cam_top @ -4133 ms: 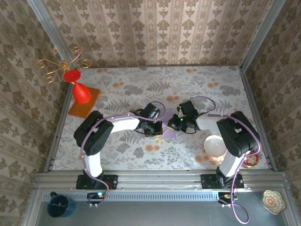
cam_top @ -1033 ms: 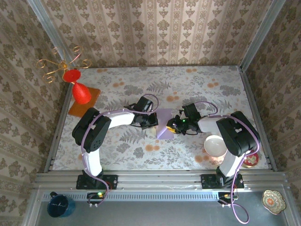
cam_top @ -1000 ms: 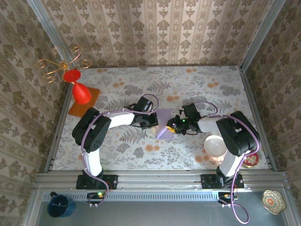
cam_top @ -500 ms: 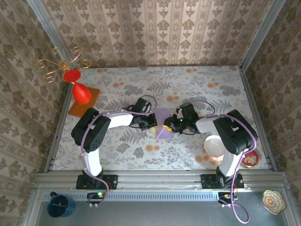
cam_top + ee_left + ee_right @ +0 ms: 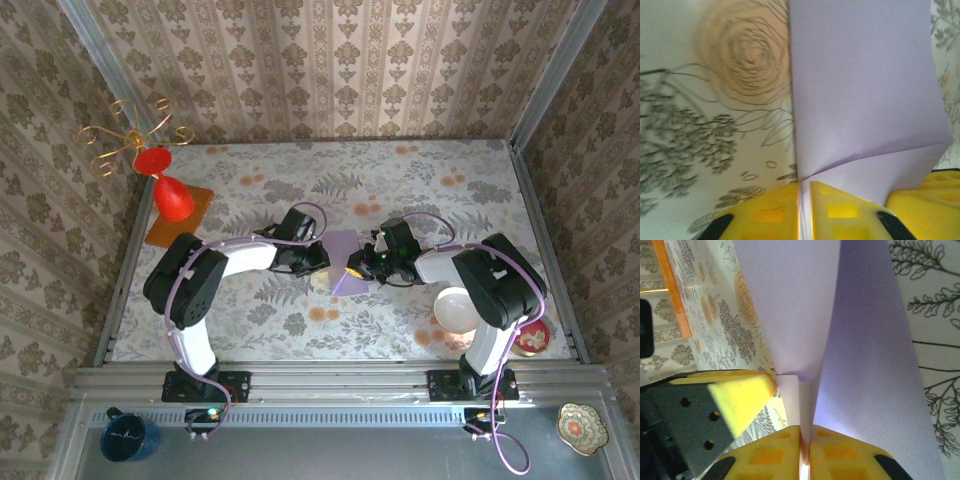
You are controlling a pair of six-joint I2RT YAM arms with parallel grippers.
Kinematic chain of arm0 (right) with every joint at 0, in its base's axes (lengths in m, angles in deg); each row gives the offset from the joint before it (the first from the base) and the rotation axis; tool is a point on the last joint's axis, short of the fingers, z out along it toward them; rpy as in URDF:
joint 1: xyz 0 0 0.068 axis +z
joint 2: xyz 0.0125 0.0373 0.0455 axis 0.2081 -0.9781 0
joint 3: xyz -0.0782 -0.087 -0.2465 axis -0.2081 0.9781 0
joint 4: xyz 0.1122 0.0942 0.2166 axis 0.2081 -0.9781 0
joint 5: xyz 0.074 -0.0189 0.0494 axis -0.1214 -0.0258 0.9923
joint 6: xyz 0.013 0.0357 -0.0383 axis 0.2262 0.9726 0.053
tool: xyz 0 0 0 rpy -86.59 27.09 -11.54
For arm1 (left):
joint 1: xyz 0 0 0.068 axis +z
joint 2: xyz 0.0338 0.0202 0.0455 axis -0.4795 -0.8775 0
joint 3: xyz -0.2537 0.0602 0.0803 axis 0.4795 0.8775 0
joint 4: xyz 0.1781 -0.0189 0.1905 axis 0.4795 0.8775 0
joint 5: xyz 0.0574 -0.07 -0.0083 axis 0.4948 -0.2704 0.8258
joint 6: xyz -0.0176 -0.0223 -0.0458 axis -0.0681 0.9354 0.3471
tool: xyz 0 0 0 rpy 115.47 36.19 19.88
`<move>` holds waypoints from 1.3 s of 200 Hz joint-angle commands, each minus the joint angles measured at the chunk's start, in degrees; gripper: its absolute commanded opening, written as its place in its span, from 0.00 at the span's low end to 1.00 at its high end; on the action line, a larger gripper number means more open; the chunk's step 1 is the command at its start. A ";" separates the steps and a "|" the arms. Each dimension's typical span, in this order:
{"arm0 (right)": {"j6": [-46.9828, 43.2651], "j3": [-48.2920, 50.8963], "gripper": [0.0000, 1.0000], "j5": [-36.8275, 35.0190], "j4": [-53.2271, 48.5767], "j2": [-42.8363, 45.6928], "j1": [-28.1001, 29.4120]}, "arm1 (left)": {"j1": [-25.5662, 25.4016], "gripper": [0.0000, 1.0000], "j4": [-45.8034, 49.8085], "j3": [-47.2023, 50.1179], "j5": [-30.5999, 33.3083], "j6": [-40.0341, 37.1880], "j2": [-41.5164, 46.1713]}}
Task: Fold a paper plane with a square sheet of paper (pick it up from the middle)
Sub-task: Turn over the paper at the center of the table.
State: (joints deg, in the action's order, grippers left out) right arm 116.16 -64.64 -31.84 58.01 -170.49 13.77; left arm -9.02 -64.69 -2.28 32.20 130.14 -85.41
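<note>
Early going: the paper sits between my two sets of jaws, and both the left and the right are closed on it. It's folded into a narrow strip, I think, with a crisp slanting crease and a corner flap at the near end but no finished dart shape yet, so more folding is left. On the counter, right of the right jaws, the bowl looks empty.

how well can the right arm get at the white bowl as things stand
Probably not right now: the right tool is clamped on the lilac paper, which the left tool also grips. The bowl sits uncovered close beside that arm's elbow, so after letting go it likely could.
</note>
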 commanded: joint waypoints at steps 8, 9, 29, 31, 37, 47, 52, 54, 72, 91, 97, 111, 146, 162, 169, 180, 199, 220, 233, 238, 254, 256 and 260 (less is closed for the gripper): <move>-3.29 -1.15 0.11 -1.59 0.73 0.79 0.38 | 1.69 0.23 0.65 2.89 1.85 1.70 6.34; -3.44 -1.19 0.11 -1.59 0.73 0.87 0.35 | 1.75 0.24 0.54 3.06 1.82 1.78 6.56; -5.38 -1.93 0.09 -1.77 0.82 2.75 0.34 | 2.88 0.31 -2.52 6.39 1.50 3.64 10.42; -5.61 -1.94 0.09 -1.81 0.88 2.91 0.37 | 2.98 0.32 -2.83 6.81 1.46 3.87 10.81; -6.18 -2.18 0.09 -1.85 0.88 3.62 0.33 | 3.25 0.34 -4.02 7.95 1.28 4.52 12.11; -7.04 -2.51 0.08 -1.62 1.21 5.02 0.37 | 3.64 0.38 -6.10 9.91 0.93 5.63 14.34; -7.38 -2.67 0.08 -1.53 1.33 5.74 0.32 | 3.78 0.40 -6.99 10.79 0.85 6.25 15.58; -7.43 -2.76 0.08 -1.51 1.39 5.99 0.32 | 3.82 0.41 -7.31 11.14 0.83 6.45 16.06; -8.05 -3.63 0.08 -0.21 2.16 8.66 0.32 | 3.92 0.50 -9.95 13.77 0.54 8.07 20.42; -7.13 -4.39 0.08 1.72 3.57 11.05 0.32 | 3.89 0.64 -13.56 16.27 -0.67 9.77 25.11; -6.51 -4.57 0.08 2.56 4.32 11.66 0.32 | 3.83 0.69 -14.84 17.02 -1.07 10.36 26.48; -4.61 -4.92 0.08 4.19 6.21 12.82 0.32 | 3.28 0.78 -17.98 18.51 -2.26 11.63 29.14; 0.62 -5.29 0.08 8.32 11.96 14.32 0.32 | 0.65 0.90 -26.27 20.11 -4.13 13.70 32.21; 2.01 -5.28 0.08 8.97 13.43 14.95 0.32 | 0.07 0.90 -29.63 20.20 -5.10 14.84 32.18; 2.45 -5.23 0.08 9.12 13.88 15.33 0.32 | -0.10 0.90 -30.78 20.24 -5.38 15.03 32.10; 2.96 -5.11 0.09 9.22 14.26 15.81 0.32 | -0.30 0.88 -31.46 20.11 -5.64 15.30 31.93; 3.93 -4.76 0.09 9.59 14.88 16.87 0.32 | -0.39 0.82 -32.29 19.85 -6.27 15.39 31.87; 3.80 -4.67 0.10 9.65 14.05 17.68 0.35 | -0.60 0.72 -33.05 20.10 -6.27 15.74 32.18; 3.80 -4.58 0.10 9.79 13.68 18.04 0.32 | -0.74 0.66 -33.81 20.44 -6.29 15.91 32.48; 3.83 -4.53 0.11 9.83 13.57 18.13 0.32 | -0.82 0.64 -34.09 20.61 -6.29 16.05 32.66; 3.50 -4.41 0.13 9.94 12.67 18.47 0.28 | -0.95 0.57 -34.54 21.03 -6.11 16.27 33.05; 3.42 -4.40 0.13 9.92 12.57 18.51 0.25 | -0.99 0.56 -34.54 21.11 -6.11 16.27 33.13; 3.32 -4.39 0.14 9.92 12.28 18.65 0.24 | -1.00 0.54 -34.55 21.12 -6.03 16.28 33.23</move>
State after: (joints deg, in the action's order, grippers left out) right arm 119.57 -68.88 -23.56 70.40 -153.59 13.77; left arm -9.52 -96.49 17.79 26.89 146.11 -53.81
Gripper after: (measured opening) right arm 0.124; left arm 0.580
